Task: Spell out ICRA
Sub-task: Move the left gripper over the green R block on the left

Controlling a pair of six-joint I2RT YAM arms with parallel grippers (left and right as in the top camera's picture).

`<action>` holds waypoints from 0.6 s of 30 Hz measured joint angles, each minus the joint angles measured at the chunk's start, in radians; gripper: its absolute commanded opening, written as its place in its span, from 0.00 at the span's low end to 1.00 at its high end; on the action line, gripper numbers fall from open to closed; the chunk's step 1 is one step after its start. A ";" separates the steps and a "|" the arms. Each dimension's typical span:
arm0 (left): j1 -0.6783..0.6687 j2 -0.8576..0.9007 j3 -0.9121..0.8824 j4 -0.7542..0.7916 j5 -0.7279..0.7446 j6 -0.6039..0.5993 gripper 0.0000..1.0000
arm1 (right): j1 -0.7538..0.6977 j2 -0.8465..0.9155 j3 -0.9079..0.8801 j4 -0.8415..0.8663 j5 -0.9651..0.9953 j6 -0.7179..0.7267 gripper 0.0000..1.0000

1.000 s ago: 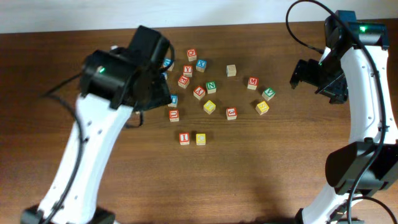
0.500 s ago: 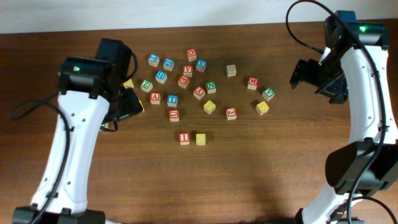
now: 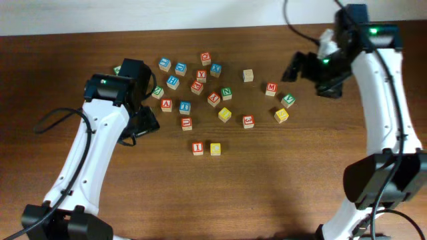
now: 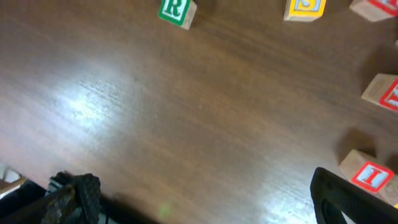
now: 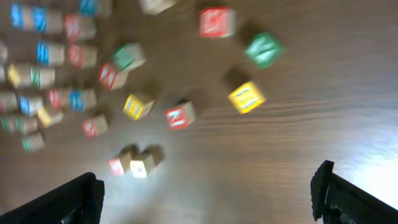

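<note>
Several lettered wooden blocks lie scattered across the far middle of the brown table. A red I block and a yellow block stand side by side, apart from the others and nearer the front. My left gripper is open and empty, well above bare wood left of the blocks. In the left wrist view the red I block lies by its right finger, and a green R block lies far off. My right gripper is open and empty, above the blocks' right side. The right wrist view is blurred.
A red M block, a green block and a yellow block lie below the right gripper. A plain block lies at the back. Bare wood fills the front half of the table.
My left arm has pulled back from over the blocks to their left side. My right gripper has swung left toward the blocks. No block has moved.
</note>
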 measured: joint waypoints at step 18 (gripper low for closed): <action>0.044 0.000 -0.001 0.004 -0.048 -0.049 0.99 | 0.370 0.093 0.000 0.105 0.121 0.061 0.98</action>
